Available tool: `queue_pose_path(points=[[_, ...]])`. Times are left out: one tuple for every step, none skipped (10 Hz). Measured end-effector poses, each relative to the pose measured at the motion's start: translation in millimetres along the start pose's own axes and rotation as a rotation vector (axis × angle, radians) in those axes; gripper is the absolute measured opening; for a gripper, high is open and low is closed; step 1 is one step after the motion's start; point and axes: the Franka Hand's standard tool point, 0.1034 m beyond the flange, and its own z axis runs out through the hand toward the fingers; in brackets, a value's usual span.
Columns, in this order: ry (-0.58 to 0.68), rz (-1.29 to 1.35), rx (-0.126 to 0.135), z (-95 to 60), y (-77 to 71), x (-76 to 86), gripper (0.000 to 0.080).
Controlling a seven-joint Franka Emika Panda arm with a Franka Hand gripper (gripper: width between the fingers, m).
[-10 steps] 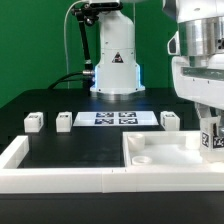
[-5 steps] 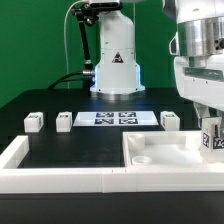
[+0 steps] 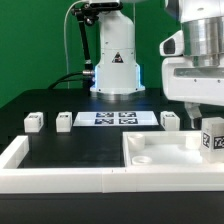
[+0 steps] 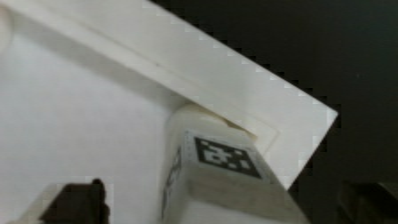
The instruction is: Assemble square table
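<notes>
Your gripper [image 3: 202,112] hangs at the frame's right edge, jaws parted and empty, just above the leg [image 3: 213,138]. That leg stands upright on the right front corner of the square slab [image 3: 160,158] at lower right, its long axis vertical, directly below and between the jaws.

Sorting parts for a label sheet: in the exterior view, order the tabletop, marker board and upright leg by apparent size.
1. tabletop
2. marker board
3. upright leg, smallest even though nearer the camera than the board.
</notes>
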Motion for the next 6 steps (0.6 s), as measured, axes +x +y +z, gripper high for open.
queue_pose_path(points=[[0.000,-0.088,0.000,-0.1,1.0,1.8,0.0648],[0.000,-0.151,-0.001,-0.1,0.8,1.5,0.0649],[-0.002,-0.250,-0.003,-0.6,0.3,1.3,0.0649],[-0.011,-0.362,-0.013,-2.2,-0.9,1.2,0.0649],[-0.012,-0.428,-0.012,-3.4,-2.4,2.3,0.0649],[-0.014,-0.529,-0.014,-3.1,-1.4,3.6,0.0649]])
